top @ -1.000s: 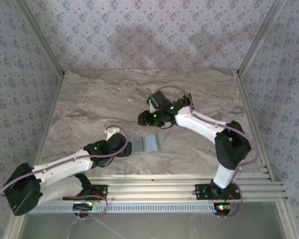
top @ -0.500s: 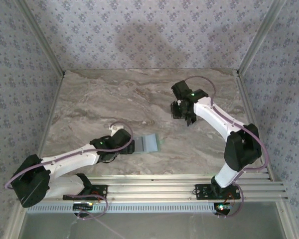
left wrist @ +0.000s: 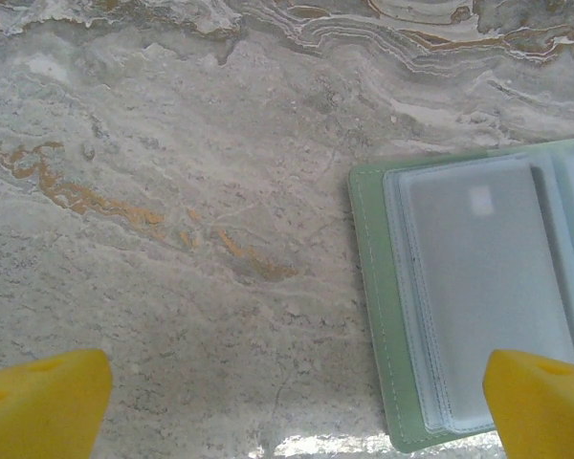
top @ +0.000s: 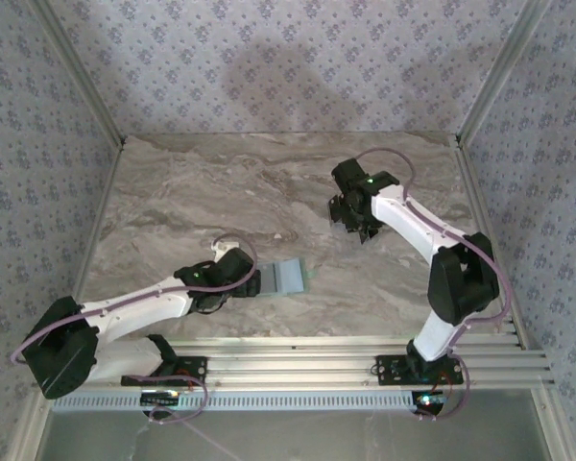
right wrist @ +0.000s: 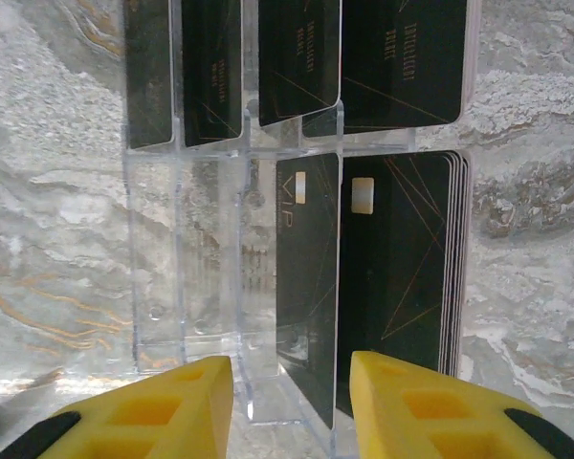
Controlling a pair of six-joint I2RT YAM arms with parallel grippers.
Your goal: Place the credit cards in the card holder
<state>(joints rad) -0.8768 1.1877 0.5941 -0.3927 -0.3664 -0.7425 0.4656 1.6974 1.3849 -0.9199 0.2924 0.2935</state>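
Card holder (top: 286,277), a flat sage-green rectangle with a stitched border, lies opened out on the near part of the table (top: 192,192), in front of the left arm. Inside it, frosted translucent plastic sleeves (left wrist: 478,287) are layered one over another like pages. Left gripper (top: 253,284) sits at the holder's left edge, jaws spread wide and holding nothing. In the wrist view one yellow fingertip (left wrist: 540,406) overlaps the holder's near corner and the other is over bare table. Table surface: smooth, marble-patterned, grey-beige with ochre veins. Farther back and to the right, the right gripper (top: 353,217) points down over a clear hard-plastic organiser (right wrist: 187,277), divided by thin walls into narrow slots in two rows. Credit cards (right wrist: 402,57), thin glossy black rectangles with fine gold lines, stand in these slots. The nearer row holds a single card (right wrist: 306,316) marked "VIP" beside a packed stack (right wrist: 402,277) showing a metallic chip; the farther row holds about four more, spaced singly. Right gripper jaws are partly apart, the yellow fingers (right wrist: 430,411) flanking the single card's near edge, with no contact visible.
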